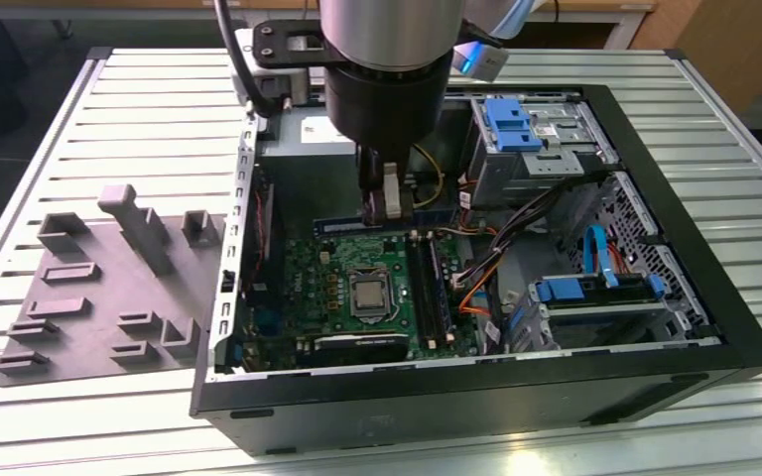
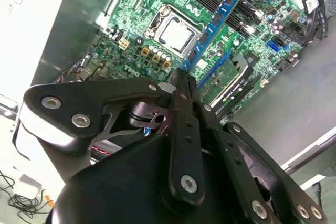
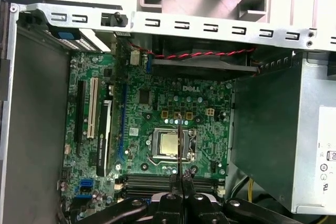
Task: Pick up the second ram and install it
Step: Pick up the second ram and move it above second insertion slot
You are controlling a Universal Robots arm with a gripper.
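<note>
My gripper [image 1: 384, 210] hangs inside the open computer case, above the far edge of the green motherboard [image 1: 341, 273]. It is shut on the second ram [image 2: 215, 22], a long dark blue stick with black chips that juts out from between the fingertips [image 2: 181, 83]. The first wrist view shows the ram [image 3: 179, 145] edge-on as a thin line over the processor socket [image 3: 169, 144], with the gripper [image 3: 181, 178] closed around it. In the exterior view the ram [image 1: 341, 225] lies level, just above the board. The black memory slots [image 1: 428, 288] run beside the processor socket.
The black case [image 1: 487, 397] walls surround the work area. A grey power supply [image 3: 278, 145] sits at the far end, with drive cages with blue clips [image 1: 520, 124] and cable bundles [image 1: 487, 268] on the exterior view's right. A grey holder tray [image 1: 103, 288] lies outside the case, at the exterior view's left.
</note>
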